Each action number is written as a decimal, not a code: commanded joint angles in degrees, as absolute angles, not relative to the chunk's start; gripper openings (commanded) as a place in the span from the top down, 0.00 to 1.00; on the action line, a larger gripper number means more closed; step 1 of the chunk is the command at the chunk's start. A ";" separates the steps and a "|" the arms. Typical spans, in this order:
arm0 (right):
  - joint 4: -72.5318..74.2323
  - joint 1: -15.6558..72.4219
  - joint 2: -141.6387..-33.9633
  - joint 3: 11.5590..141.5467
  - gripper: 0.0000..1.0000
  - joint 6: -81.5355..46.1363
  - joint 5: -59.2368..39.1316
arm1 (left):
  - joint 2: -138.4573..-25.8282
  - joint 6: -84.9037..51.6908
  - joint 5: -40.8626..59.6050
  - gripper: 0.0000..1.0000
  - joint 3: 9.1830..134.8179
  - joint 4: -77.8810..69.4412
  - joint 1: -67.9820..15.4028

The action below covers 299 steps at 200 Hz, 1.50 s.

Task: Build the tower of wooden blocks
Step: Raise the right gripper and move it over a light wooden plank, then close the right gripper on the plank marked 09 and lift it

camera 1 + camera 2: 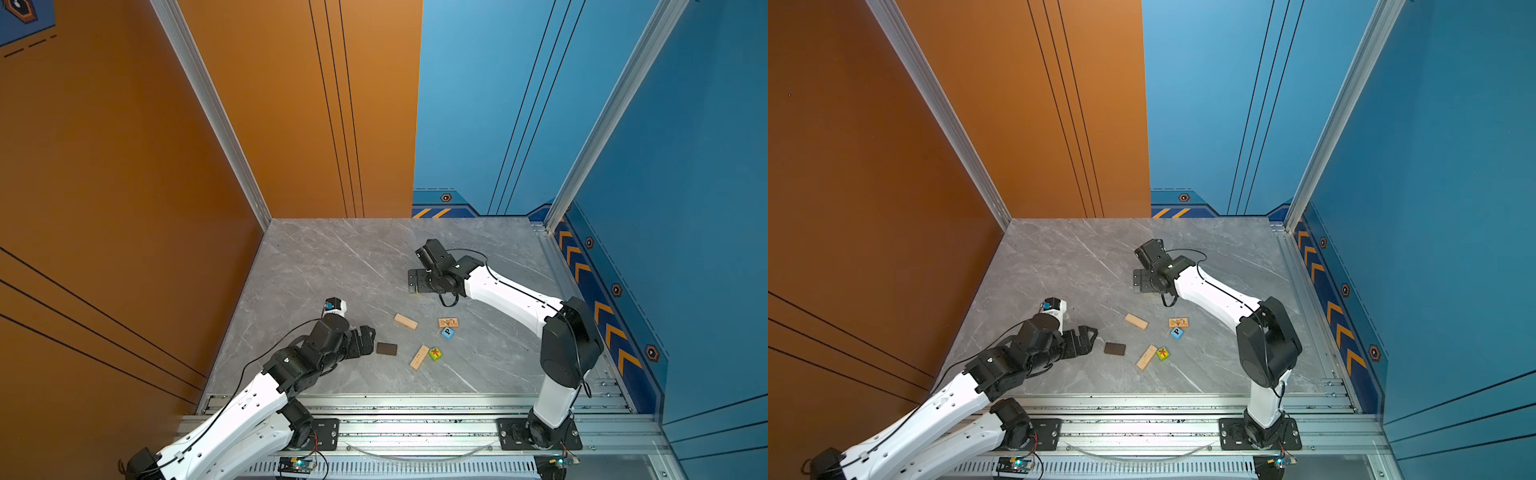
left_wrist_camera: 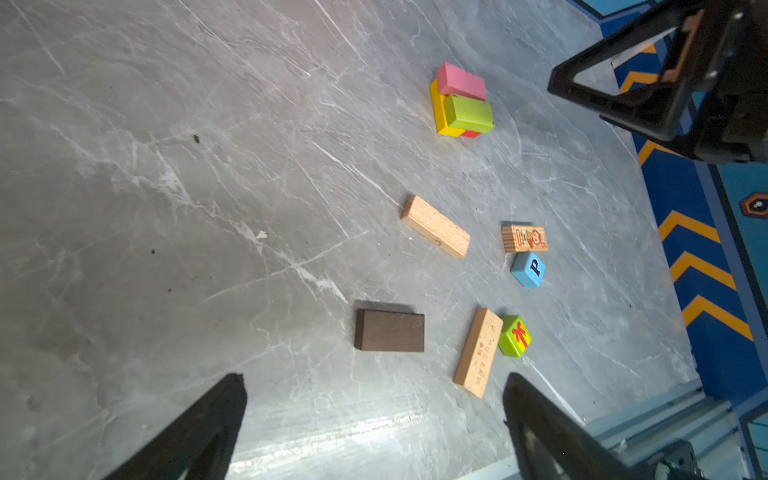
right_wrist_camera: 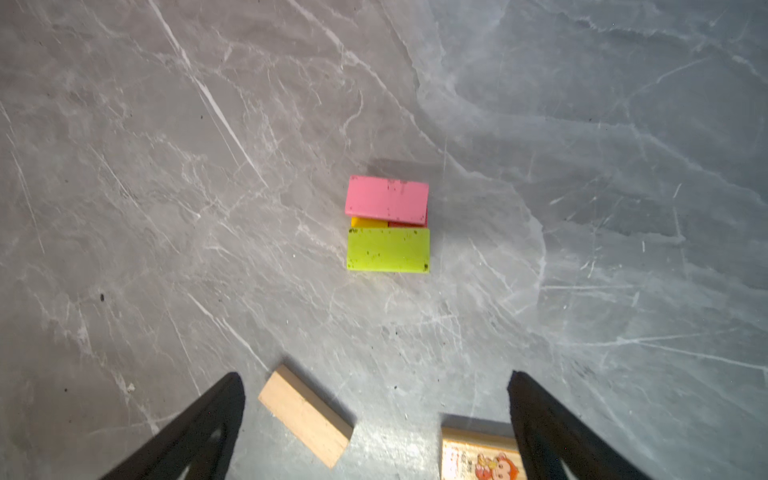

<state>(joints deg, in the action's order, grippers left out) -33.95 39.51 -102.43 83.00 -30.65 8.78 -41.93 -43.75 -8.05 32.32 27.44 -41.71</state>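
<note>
The wood block tower (image 3: pixel 388 224) is a low stack, with a pink block (image 2: pixel 461 81) and a lime block (image 2: pixel 468 112) lying side by side on a yellow and a red one. My right gripper (image 3: pixel 374 376) hovers above it, open and empty, and hides it in both top views (image 1: pixel 417 281). My left gripper (image 2: pixel 374 378) is open and empty, low over the table just left of the dark brown block (image 1: pixel 386 348). Loose on the table lie a tan block (image 1: pixel 405 321), a printed tan block (image 1: pixel 419 356), a green cube (image 1: pixel 435 353) and a blue "P" cube (image 1: pixel 447 332).
A small picture block (image 1: pixel 448 322) lies beside the blue cube. Orange and blue walls close in the grey marble table (image 1: pixel 332 257) on three sides. An aluminium rail (image 1: pixel 415 411) with both arm bases runs along the front edge.
</note>
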 commanded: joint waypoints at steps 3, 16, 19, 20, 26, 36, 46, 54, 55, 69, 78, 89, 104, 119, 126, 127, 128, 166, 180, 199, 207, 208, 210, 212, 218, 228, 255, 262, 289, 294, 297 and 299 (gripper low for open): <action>-35.56 41.70 -98.90 78.77 0.02 -30.62 8.72 | -40.28 -46.06 -14.00 0.02 31.82 30.08 -47.10; -35.06 43.01 -97.42 76.61 0.03 -30.67 8.68 | -39.52 -47.37 -16.12 0.02 31.13 30.62 -50.42; -34.85 43.33 -97.22 76.10 0.04 -30.67 8.67 | -39.43 -47.59 -16.59 0.02 30.92 30.75 -51.25; -34.74 43.42 -97.13 75.93 0.04 -30.67 8.64 | -39.36 -47.70 -16.69 0.02 30.84 30.76 -51.51; -34.15 44.11 -96.56 74.92 0.05 -30.48 8.31 | -38.96 -48.17 -17.62 0.02 30.61 31.03 -52.93; -33.17 45.07 -96.19 73.60 0.07 -29.97 7.60 | -38.53 -49.06 -19.04 0.02 30.08 31.61 -55.09; -32.40 46.03 -96.31 72.83 0.09 -29.47 7.06 | -38.03 -49.83 -20.20 0.02 29.40 31.87 -57.11; -31.85 46.62 -96.64 72.43 0.11 -29.12 6.36 | -37.61 -50.49 -21.03 0.02 28.65 31.99 -58.55; -31.74 46.74 -96.75 72.42 0.11 -29.11 6.26 | -37.61 -50.56 -21.15 0.02 28.61 31.99 -58.76; -30.84 47.74 -97.92 72.25 0.13 -28.79 5.58 | -36.83 -51.90 -22.43 0.02 27.36 32.06 -61.08; -30.26 48.16 -99.12 72.52 0.14 -28.44 4.92 | -36.29 -52.63 -23.24 0.02 26.67 32.06 -62.40; -29.59 48.47 -100.81 73.09 0.16 -28.22 4.10 | -35.61 -53.21 -23.98 0.02 25.88 32.05 -63.54; -29.18 48.69 -103.44 74.69 0.21 -27.77 2.83 | -35.03 -53.60 -24.39 0.02 25.32 32.30 -64.21; -29.56 48.76 -106.36 76.86 0.25 -27.14 1.99 | -35.06 -53.57 -24.44 0.02 25.09 32.73 -64.14; -29.78 48.83 -107.49 77.84 0.28 -26.79 1.50 | -35.20 -53.45 -24.57 0.02 25.06 32.95 -64.16; -29.79 48.85 -107.67 77.99 0.28 -26.76 1.41 | -35.22 -53.45 -24.54 0.02 25.10 32.95 -64.16; -29.79 48.86 -107.84 78.11 0.28 -26.74 1.36 | -35.23 -53.44 -24.58 0.02 25.12 33.00 -64.12; -29.79 48.80 -112.47 80.70 0.34 -25.76 -0.70 | -35.48 -53.44 -24.87 0.02 24.42 33.10 -63.64; -29.76 48.85 -113.64 81.00 0.34 -25.46 -0.83 | -35.25 -53.52 -24.55 0.02 24.09 33.08 -63.21; -29.79 48.78 -114.73 81.26 0.34 -25.01 -1.12 | -35.08 -53.36 -24.02 0.02 24.01 33.33 -62.26; -29.80 48.70 -115.12 81.23 0.34 -24.73 -1.09 | -35.11 -53.26 -23.77 0.02 24.04 33.34 -61.70; -29.80 48.69 -115.21 81.22 0.34 -24.71 -1.03 | -35.13 -53.22 -23.70 0.02 24.02 33.37 -61.65; -29.80 48.69 -115.27 81.28 0.34 -24.64 -0.98 | -35.15 -53.19 -23.61 0.02 24.00 33.37 -61.56; -29.79 48.69 -115.34 81.25 0.34 -24.55 -0.97 | -35.15 -53.11 -23.59 0.02 24.06 33.33 -61.40; -29.84 48.60 -115.64 81.29 0.34 -24.41 -0.88 | -35.17 -53.01 -23.34 0.02 24.03 33.31 -60.96; -29.79 48.45 -116.07 81.38 0.34 -24.10 -0.92 | -35.29 -52.91 -23.13 0.02 23.99 33.33 -60.28; -29.93 48.16 -116.72 81.21 0.35 -23.39 -0.88 | -35.76 -52.56 -22.29 0.02 24.30 33.13 -59.13; -29.98 48.01 -116.87 81.12 0.37 -23.29 -0.92 | -35.91 -52.43 -22.08 0.02 24.52 33.07 -58.93; -30.86 47.90 -117.22 81.22 0.52 -23.29 0.11 | -36.66 -52.26 -21.78 0.02 24.85 32.96 -58.44; -31.09 47.92 -117.24 81.23 0.54 -23.37 0.65 | -36.74 -52.16 -21.70 0.02 24.95 32.88 -58.28; -31.23 47.90 -117.25 81.27 0.56 -23.43 1.03 | -36.84 -52.16 -21.70 0.02 25.04 32.87 -58.26; -31.34 47.95 -117.25 81.25 0.57 -23.46 1.36 | -36.92 -52.13 -21.62 0.02 25.13 32.87 -58.18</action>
